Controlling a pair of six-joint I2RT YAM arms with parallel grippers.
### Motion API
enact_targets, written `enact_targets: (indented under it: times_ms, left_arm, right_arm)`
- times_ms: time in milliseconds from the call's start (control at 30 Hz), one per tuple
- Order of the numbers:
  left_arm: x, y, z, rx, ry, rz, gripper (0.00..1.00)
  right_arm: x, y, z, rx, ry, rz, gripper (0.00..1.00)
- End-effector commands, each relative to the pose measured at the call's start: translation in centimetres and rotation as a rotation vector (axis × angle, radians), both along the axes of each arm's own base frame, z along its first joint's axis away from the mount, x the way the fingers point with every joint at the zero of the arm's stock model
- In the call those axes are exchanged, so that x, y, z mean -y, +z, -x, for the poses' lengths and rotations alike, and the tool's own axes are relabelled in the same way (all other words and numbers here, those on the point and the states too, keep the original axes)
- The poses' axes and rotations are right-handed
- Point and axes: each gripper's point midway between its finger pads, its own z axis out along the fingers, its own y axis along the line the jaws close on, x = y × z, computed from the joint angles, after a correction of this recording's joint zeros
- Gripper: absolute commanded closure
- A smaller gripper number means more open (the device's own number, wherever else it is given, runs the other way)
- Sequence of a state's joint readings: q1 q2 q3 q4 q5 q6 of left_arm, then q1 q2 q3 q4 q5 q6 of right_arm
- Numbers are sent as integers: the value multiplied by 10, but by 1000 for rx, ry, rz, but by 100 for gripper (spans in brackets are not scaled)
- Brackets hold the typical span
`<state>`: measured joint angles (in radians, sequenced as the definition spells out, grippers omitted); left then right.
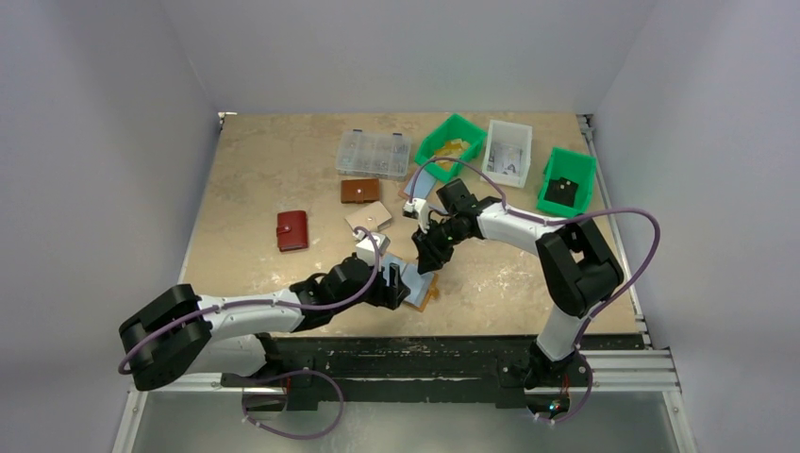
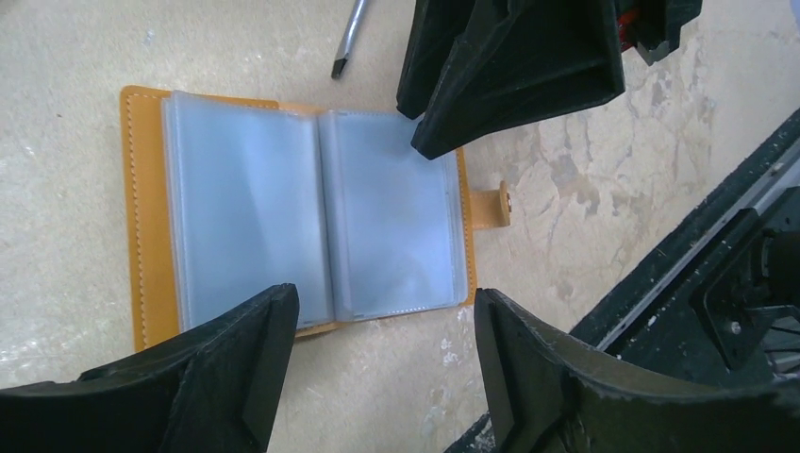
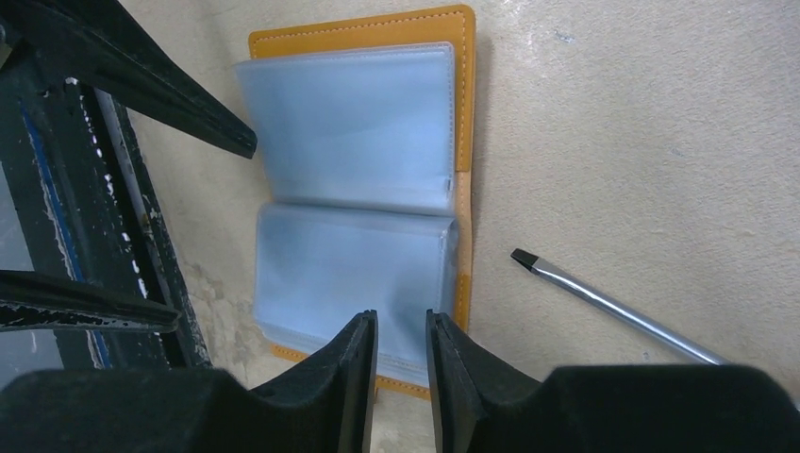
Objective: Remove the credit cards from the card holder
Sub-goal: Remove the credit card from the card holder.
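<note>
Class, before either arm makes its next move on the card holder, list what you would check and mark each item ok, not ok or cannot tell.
1. The holder lies open, sleeves up: ok.
2. The left gripper is open: ok.
3. The left gripper clamps the holder: not ok; jaws stand apart.
4. The right gripper is at a sleeve edge: ok.
5. The right gripper pinches a card: cannot tell; jaws nearly together, nothing clearly between them.
6. The screwdriver lies apart from the holder: ok.
</note>
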<state>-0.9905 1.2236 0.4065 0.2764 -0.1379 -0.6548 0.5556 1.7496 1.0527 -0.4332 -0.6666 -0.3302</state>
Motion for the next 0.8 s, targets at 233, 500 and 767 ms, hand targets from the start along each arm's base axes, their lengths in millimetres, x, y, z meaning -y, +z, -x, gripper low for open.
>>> enact_targets:
  times_ms: [233, 500, 767]
  left_arm:
    - [11, 17, -13, 105, -6, 4, 27]
    - [21, 10, -15, 113, -34, -32, 27]
    - [27, 0, -18, 117, -26, -102, 26]
  right_arm:
    - [-6, 2, -9, 13, -2, 7, 64]
    - [-9, 4, -4, -12, 15, -13, 65]
    - [-20, 14, 13, -104, 79, -100, 80]
